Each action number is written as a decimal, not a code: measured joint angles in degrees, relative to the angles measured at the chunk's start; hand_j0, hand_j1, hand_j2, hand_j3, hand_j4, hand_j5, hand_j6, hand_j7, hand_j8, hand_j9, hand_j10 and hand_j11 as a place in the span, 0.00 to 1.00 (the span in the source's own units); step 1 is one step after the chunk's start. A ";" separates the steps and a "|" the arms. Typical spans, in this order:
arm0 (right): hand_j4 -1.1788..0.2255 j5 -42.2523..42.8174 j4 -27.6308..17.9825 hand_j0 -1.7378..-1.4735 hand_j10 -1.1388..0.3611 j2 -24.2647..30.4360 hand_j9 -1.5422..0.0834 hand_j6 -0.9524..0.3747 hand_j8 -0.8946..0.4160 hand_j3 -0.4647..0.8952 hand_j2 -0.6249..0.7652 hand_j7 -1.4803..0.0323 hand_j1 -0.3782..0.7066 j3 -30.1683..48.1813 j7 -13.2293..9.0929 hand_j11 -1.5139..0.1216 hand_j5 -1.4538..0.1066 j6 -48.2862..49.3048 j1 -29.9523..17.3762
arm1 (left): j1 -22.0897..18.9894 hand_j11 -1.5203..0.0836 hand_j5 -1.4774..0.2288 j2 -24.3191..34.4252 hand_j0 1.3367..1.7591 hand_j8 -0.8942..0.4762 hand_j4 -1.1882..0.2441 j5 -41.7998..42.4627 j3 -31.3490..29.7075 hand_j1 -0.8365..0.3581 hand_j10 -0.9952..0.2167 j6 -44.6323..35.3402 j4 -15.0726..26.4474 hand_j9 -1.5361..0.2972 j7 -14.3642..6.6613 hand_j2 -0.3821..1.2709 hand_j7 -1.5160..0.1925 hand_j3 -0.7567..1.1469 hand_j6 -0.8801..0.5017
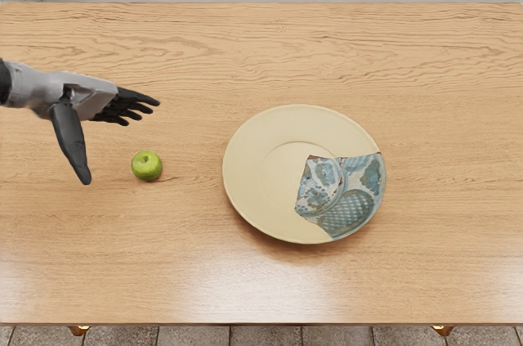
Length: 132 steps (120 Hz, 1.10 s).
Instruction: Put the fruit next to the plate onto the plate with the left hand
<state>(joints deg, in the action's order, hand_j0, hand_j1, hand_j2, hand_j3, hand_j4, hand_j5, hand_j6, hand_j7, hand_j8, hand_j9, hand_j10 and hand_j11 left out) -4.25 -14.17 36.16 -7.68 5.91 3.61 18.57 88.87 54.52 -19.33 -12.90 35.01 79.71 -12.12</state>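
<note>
- Currently I read L hand (pixel 92 105) open: fingers spread, nothing held.
- Green apple (pixel 146 165) on table (pixel 261 51), near hand, lower-right of it, no contact.
- Plate (pixel 261 162) right of apple, apart.

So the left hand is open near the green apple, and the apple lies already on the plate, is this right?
Not quite. The apple is not on the plate. It lies on the table, left of the plate and apart from it, as the head view shows. The left hand is indeed open near the apple.
</note>
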 joint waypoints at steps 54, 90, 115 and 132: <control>0.83 -0.22 0.00 0.30 0.75 -0.03 0.94 0.71 0.67 0.34 0.44 0.97 0.04 -0.02 0.04 0.92 0.92 -0.08 -0.01 | 5.16 0.95 0.87 -8.09 0.76 0.65 0.83 -8.23 0.56 0.99 0.82 -1.12 6.13 0.84 -21.38 0.23 0.89 0.40 0.64; 0.83 -0.23 -0.01 0.30 0.75 -0.02 0.94 0.71 0.67 0.34 0.44 0.97 0.04 -0.03 0.04 0.92 0.92 -0.08 -0.01 | 1.24 0.95 0.87 -9.08 0.76 0.65 0.83 -26.42 5.70 0.99 0.82 -14.72 17.59 0.84 -22.79 0.23 0.89 0.40 0.64; 0.83 -0.23 -0.01 0.30 0.75 -0.02 0.94 0.71 0.67 0.34 0.44 0.97 0.04 -0.03 0.04 0.92 0.92 -0.08 0.00 | -5.94 0.88 0.80 -7.86 0.76 0.59 0.77 -34.70 8.23 0.91 0.76 -18.37 21.27 0.78 -22.86 0.24 0.83 0.40 0.58; 0.83 -0.24 -0.01 0.30 0.75 -0.03 0.94 0.71 0.67 0.34 0.44 0.97 0.04 -0.03 0.05 0.92 0.92 -0.08 -0.01 | -8.03 0.83 0.75 -8.99 0.76 0.54 0.73 -41.14 10.06 0.84 0.70 -20.97 21.37 0.73 -22.86 0.25 0.77 0.40 0.53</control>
<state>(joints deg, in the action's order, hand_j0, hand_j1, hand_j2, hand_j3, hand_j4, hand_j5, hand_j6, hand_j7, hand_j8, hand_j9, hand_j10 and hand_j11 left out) -4.49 -14.18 36.13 -7.71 5.96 3.53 18.57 80.83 45.53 -60.47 -2.84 14.05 101.07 -34.99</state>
